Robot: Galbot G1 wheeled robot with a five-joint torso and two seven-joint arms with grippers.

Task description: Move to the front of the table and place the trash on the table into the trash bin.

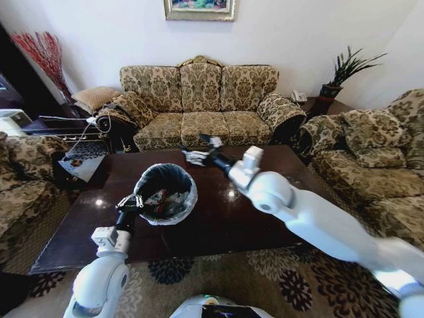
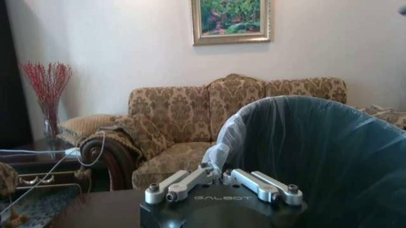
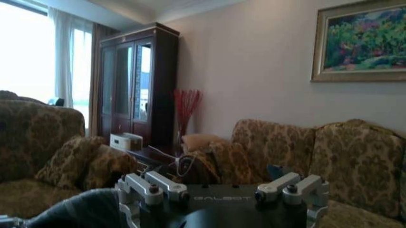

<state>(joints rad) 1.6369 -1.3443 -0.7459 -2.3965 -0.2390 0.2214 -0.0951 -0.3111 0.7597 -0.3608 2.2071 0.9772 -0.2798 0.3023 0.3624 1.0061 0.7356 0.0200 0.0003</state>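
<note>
The large rectangular dark glossy wooden coffee table (image 1: 265,225) lies with its long axis running across the head view, parallel to the three-seat patterned gold sofa (image 1: 199,106) behind it. On the table's left half stands one small round trash bin lined with a pale translucent bag folded over its rim. It stands upright with its mouth facing up. Inside, several pieces of trash (image 1: 162,199) are visible: white crumpled material with a red-marked item among them. An exact count cannot be made.

The left gripper (image 1: 130,203) sits at the bin's left rim. In the left wrist view its two fingers (image 2: 184,184) are drawn together against the plastic-covered rim (image 2: 222,147); whether they pinch the liner cannot be told with certainty, but the fingers are together.

The right gripper (image 1: 199,151) is extended over the far side of the table, beyond the bin and just before the sofa. In the right wrist view its fingers (image 3: 152,187) stand well apart with nothing between them.

One framed painting (image 1: 199,9) hangs above the sofa.
</note>
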